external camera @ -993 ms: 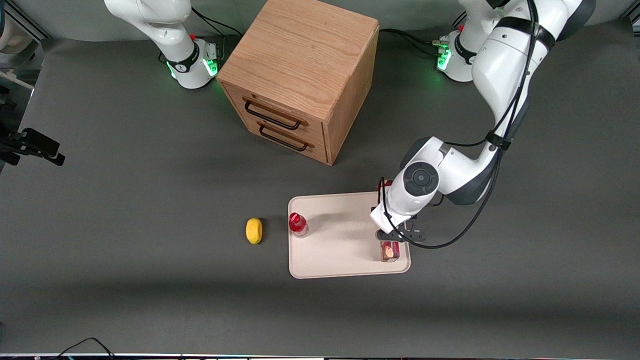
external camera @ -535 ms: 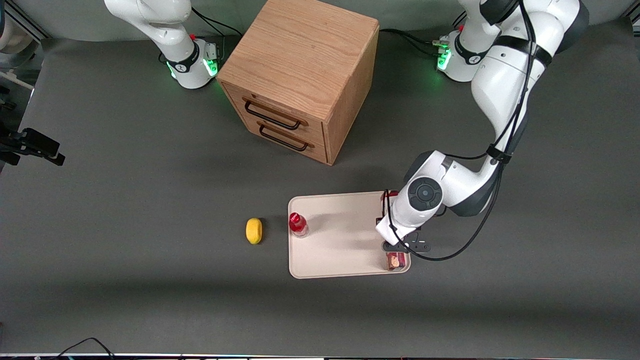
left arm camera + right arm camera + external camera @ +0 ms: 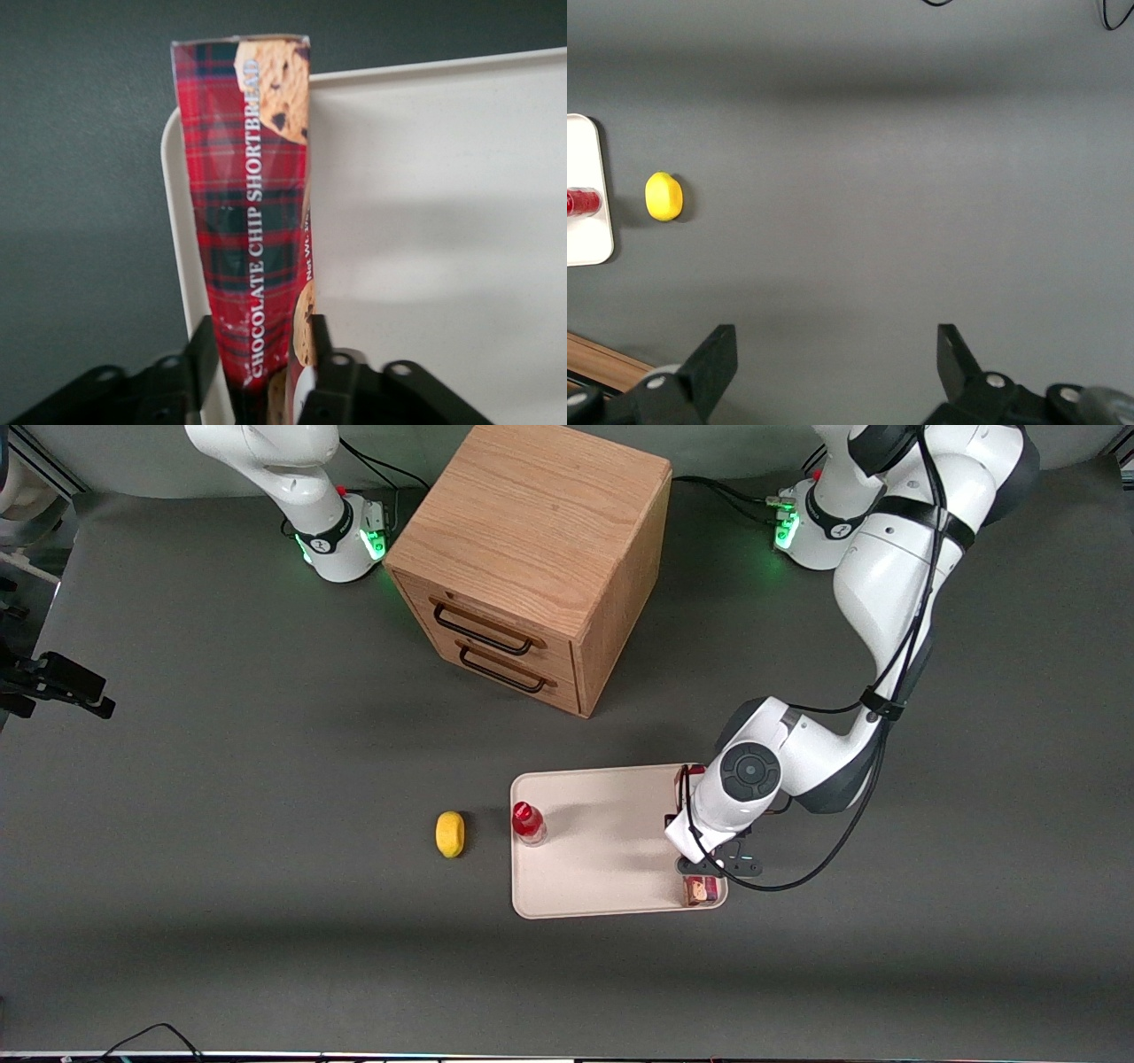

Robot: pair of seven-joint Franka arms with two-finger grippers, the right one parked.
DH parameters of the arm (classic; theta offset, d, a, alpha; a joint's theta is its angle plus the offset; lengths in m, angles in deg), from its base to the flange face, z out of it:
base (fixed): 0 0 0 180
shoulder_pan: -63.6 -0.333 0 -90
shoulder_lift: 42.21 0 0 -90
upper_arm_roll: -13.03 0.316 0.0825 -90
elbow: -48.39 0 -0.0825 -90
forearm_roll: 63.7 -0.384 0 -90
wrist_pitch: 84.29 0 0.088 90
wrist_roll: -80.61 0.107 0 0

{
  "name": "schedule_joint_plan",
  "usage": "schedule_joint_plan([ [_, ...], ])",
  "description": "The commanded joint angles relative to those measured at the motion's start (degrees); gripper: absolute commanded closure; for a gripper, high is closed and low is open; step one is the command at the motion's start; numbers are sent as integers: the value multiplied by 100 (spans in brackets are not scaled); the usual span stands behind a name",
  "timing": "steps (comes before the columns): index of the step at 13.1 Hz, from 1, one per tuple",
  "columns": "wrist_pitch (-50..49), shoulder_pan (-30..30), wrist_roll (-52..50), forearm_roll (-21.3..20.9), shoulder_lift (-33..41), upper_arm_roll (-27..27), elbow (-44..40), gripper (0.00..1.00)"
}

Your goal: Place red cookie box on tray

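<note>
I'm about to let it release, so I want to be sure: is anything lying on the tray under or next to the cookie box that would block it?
Nothing visible does. The gripper holds the box over the tray's bare edge; the small bottle stands at the opposite edge.

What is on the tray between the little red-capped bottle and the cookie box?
Nothing: in the front view, bare tray runs from the red-capped bottle to the red cookie box, which the gripper grips.
</note>
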Motion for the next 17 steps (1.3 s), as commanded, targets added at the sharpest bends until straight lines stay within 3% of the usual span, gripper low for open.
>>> schedule_joint_plan([
  [1,11,23,-117,-102,-27,7,-118,0],
  [4,-85,-3,-56,-137,104,-1,-109,0],
  [7,-767,-152,-38,-6,884,-80,22,0],
  [9,-1585,-161,311,414,1613,-107,14,0],
  [10,-1997,-161,731,869,2034,-46,5,0],
  [12,-2894,-258,1200,1478,2677,260,14,0],
  [15,-3879,-276,1805,1567,3486,848,49,0],
  [17,-4303,-267,2210,2014,3996,1542,145,0],
])
